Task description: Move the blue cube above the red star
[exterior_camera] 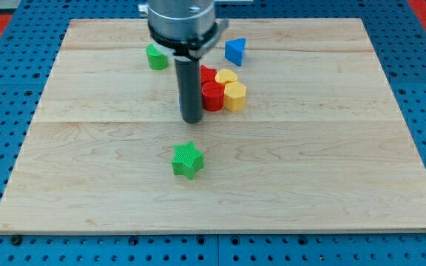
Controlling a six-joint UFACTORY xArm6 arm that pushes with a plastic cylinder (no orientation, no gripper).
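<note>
The blue cube barely shows at the rod's left edge; the rod stands where it was last seen. The red star (208,73) lies above the board's middle, partly hidden by the rod. A red cylinder (212,96) sits just below it. My tip (191,119) rests on the board just left of the red cylinder and below-left of the red star.
A yellow heart-like block (227,76) and a yellow hexagonal block (235,96) touch the red blocks on their right. A blue triangular block (234,52) lies above them. A green cylinder (156,57) is at the top left, and a green star (187,159) is below my tip.
</note>
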